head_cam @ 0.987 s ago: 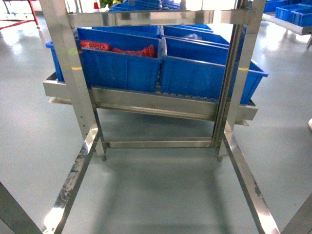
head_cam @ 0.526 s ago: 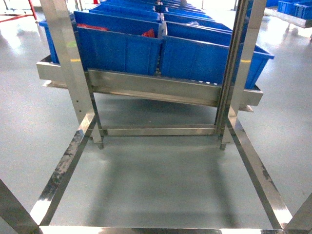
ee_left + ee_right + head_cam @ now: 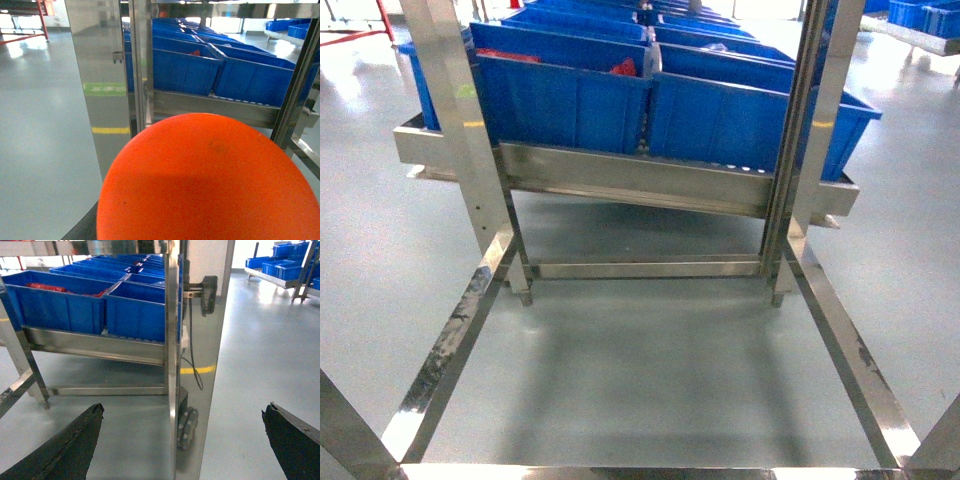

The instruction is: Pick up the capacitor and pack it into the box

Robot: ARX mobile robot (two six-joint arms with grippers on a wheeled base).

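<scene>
Red parts (image 3: 625,68) in blue bin (image 3: 560,105)

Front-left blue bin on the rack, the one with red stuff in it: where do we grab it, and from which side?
Take the front-left blue bin by the top rim of its front wall, coming from the front and slightly above. The steel rail covers that wall's lower edge, and the neighbouring bin sits close against its right side. The front rim therefore looks like the only exposed thin lip.

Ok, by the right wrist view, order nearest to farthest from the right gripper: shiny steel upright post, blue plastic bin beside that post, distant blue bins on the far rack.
1. Shiny steel upright post, straight ahead of the right gripper.
2. Blue plastic bin, left, behind the post.
3. Distant blue bins, upper right, across the floor.
</scene>
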